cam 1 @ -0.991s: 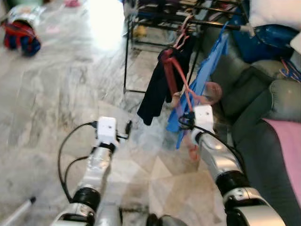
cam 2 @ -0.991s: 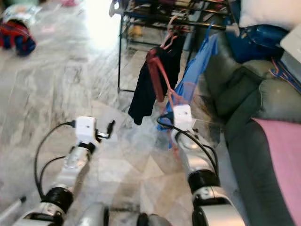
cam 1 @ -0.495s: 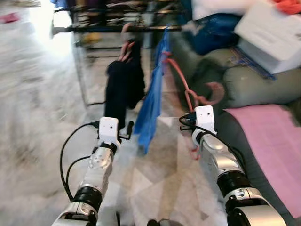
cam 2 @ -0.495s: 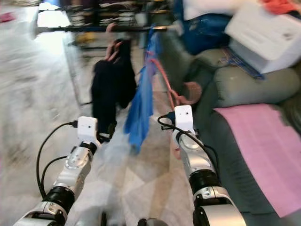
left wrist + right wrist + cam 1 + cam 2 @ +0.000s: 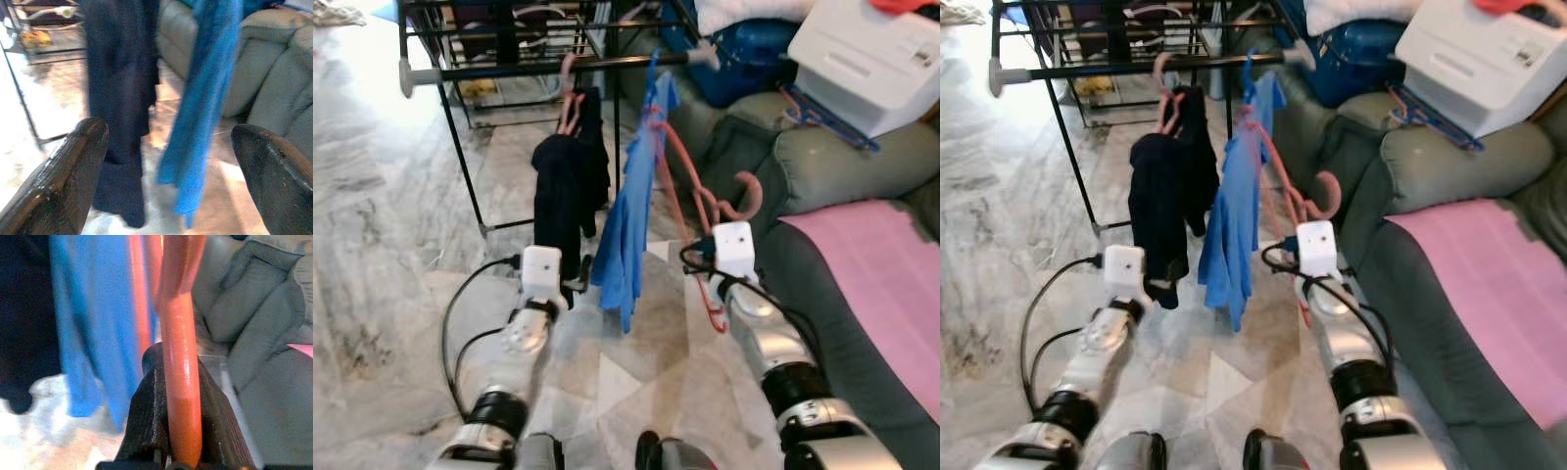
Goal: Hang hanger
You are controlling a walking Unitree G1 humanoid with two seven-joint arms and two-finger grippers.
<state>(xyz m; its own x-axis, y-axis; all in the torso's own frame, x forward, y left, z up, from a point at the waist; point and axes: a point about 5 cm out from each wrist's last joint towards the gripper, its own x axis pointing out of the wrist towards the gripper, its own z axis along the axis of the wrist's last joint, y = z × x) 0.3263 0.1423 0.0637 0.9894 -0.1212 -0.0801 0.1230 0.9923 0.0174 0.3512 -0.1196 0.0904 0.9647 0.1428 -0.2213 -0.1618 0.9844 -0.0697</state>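
Note:
A salmon-pink hanger is clamped in my right gripper, which is shut on its bar; the hook curls up to the right, above the sofa's edge. The hanger leans up toward the blue garment. That garment hangs from the black rack bar beside a dark garment on its own pink hanger. My left gripper is open and holds nothing, low in front of the dark garment. In the left eye view it sits at the garment's hem.
A grey-green sofa fills the right side, with a pink cloth on its seat and a white box on top. The rack's black legs stand on the marble floor, with open floor to the left.
The whole picture has shifted and sharpened as the camera turned: the rack and garments now sit straight ahead and closer. The right gripper still holds the hanger; the left stays open.

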